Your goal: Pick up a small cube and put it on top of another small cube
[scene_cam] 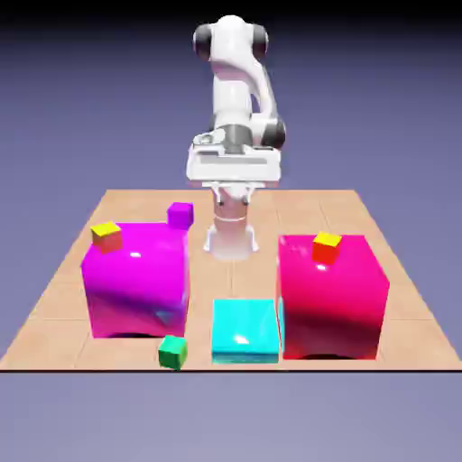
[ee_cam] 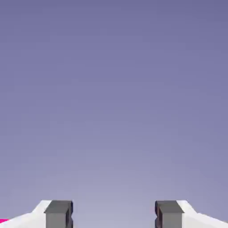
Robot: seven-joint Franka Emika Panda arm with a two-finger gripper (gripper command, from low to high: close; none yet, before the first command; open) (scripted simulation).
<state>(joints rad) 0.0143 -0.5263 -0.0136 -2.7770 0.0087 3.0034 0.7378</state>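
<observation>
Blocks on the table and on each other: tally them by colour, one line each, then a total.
Magenta or purple: 2 (large block, small cube)
Red: 1
Cyan: 1
Green: 1
Orange-yellow: 2
Total: 7

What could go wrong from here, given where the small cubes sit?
The orange-yellow cube sits near a corner of the big magenta block, so a nudge might tip it off. The green cube lies close to the table's near edge and could be pushed over it. The purple cube is right by the magenta block's far side, so the open gripper might bump the block when reaching for it.
</observation>
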